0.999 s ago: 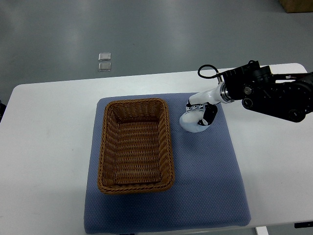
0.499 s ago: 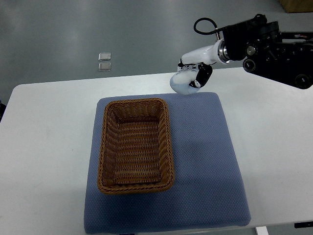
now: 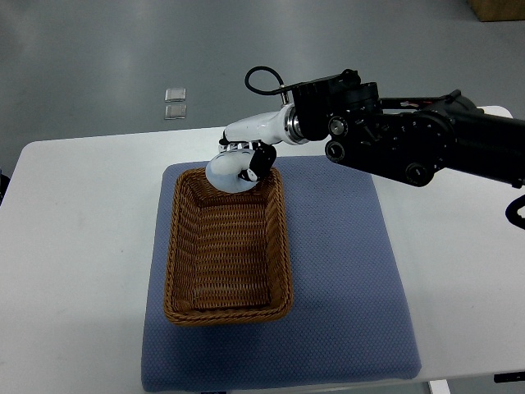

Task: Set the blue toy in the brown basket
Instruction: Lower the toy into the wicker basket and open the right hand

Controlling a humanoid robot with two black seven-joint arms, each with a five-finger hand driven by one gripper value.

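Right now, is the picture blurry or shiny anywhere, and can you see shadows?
Top view: mostly sharp, and the brown wicker basket shows its weave clearly. The right hand over the basket's far end looks a bit soft, so the pale toy in it is hard to make out. The grey floor has faint pale glare. Shadows on the blue mat are weak and soft.

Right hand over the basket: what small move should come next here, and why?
Probably move a little nearer over the brown basket's middle, then open. The right hand, curled around a pale bluish toy, hangs above the basket's far rim, so a release here might clip the edge.
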